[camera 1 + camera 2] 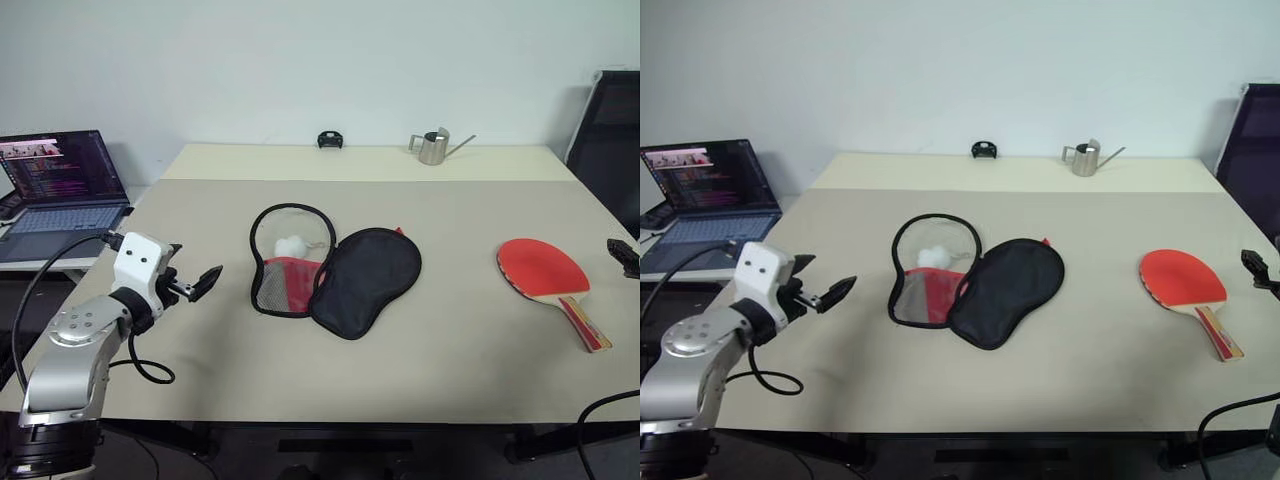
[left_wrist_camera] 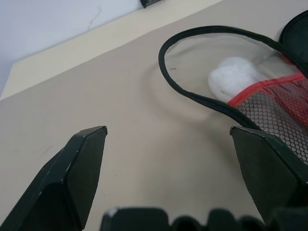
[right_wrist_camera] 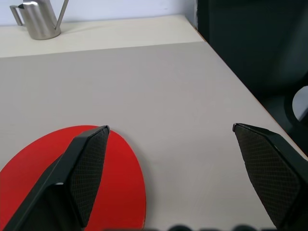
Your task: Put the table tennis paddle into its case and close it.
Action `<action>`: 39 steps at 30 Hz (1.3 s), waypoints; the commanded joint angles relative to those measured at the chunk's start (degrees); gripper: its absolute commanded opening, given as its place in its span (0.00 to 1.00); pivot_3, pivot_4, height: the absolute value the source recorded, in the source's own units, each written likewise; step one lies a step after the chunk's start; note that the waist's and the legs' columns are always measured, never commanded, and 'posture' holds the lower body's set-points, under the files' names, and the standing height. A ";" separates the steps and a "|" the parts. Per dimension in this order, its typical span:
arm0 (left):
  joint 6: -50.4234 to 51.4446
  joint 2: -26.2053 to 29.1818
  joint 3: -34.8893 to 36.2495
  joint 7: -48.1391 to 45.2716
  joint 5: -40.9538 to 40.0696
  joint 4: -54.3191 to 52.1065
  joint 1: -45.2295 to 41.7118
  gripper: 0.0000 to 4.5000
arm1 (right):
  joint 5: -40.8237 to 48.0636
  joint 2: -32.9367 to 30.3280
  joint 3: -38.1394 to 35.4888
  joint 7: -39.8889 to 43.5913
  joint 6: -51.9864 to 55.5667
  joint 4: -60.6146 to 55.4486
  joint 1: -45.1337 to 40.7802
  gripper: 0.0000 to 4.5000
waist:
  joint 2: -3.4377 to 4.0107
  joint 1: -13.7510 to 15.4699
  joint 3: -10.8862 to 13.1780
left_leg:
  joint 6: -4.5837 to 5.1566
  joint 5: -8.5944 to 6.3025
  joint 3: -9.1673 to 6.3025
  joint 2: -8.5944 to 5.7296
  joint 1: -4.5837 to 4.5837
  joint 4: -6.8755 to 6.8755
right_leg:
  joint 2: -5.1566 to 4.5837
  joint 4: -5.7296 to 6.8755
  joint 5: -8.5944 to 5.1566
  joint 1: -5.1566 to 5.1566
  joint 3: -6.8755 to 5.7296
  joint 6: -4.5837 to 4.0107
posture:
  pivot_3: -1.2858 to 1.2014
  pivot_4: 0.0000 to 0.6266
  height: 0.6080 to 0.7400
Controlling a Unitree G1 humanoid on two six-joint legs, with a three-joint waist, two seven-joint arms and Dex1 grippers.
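Left eye view: beige counter (image 1: pixel 450 370) seen from above its near edge, pale wall behind.
Left arm: reaches in over the counter's near left corner, forearm angled up and forward, white wrist block on top, a black cable looping beneath.
Left gripper (image 1: pixel 200 284): roughly level, aimed across the counter toward the case, hovering above the surface and touching nothing.
Left fingers (image 2: pixel 79 173): spread wide, nothing between them; in the left wrist view the case's open rim lies just ahead of the tips.
Right gripper (image 3: pixel 185 168): at the counter's right edge, roughly level, beside the paddle.
Right fingers (image 3: pixel 84 168): spread wide and empty; in the right wrist view one finger overlaps the red blade, contact cannot be told.
Case (image 1: pixel 335 275): unzipped and lying open flat near the counter's middle; black outer half toward the right, the other half toward the left showing red lining and grey mesh pocket, zip rim curving round it.
White lump (image 1: pixel 291 245): sits inside the open left half, what it is cannot be told.
Table tennis paddle (image 1: pixel 543 270): flat on the counter near the right edge, red face up, striped handle pointing at the near right corner, well apart from the case.
Metal watering can (image 1: pixel 435 147): upright at the far edge, right of centre.
Small black object (image 1: pixel 331 139): at the far edge, near centre.
Laptop (image 1: pixel 62 185): open, screen lit, on a lower surface beyond the left edge.
Dark chair (image 1: pixel 610 145): off the far right corner.
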 commanded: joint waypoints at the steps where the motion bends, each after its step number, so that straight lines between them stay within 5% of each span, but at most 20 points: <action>1: 0.55 -0.27 -0.06 1.64 0.64 -0.57 -1.41 0.99 | -0.60 -2.79 0.33 0.78 -0.14 -0.13 -1.23 1.00 | 0.00 0.00 0.00 | 0.00 0.00 0.00 0.00 0.00 0.00 | 0.00 0.00 0.00 0.00 0.00 0.00 | 0.52 0.24 1.00; 21: -5.73 -0.05 1.28 -1.40 0.49 5.21 -1.61 0.99 | 1.36 0.35 3.19 8.55 8.27 -15.82 0.03 1.00 | 0.03 0.07 0.02 | 0.00 0.00 -0.02 0.01 0.02 0.01 | 0.00 0.03 0.00 -0.01 -0.01 0.00 | 0.52 0.24 1.00; 29: -9.15 1.28 1.62 -3.76 0.53 9.86 -3.28 0.99 | 5.51 1.92 0.67 11.42 12.98 -27.69 7.86 1.00 | 0.04 0.34 0.03 | 0.00 0.00 -0.06 -0.02 -0.05 0.02 | -0.06 0.01 0.00 -0.03 -0.06 0.00 | 0.52 0.24 1.00; 34: -9.90 2.41 2.68 -7.16 -1.49 11.62 -4.05 0.99 | 8.83 5.06 0.61 11.22 17.72 -39.19 13.83 1.00 | 0.04 0.35 0.02 | 0.00 0.00 -0.09 -0.01 -0.03 0.01 | -0.05 0.04 0.00 -0.03 -0.08 0.00 | 0.52 0.24 1.00; 39: -5.83 3.68 0.54 -15.15 -5.73 11.26 -6.44 0.99 | 17.71 5.93 3.94 14.49 34.67 -61.61 22.41 1.00 | 0.05 0.28 0.03 | 0.00 0.00 -0.11 0.02 -0.04 0.02 | -0.04 0.06 0.00 -0.05 -0.07 0.00 | 0.52 0.24 1.00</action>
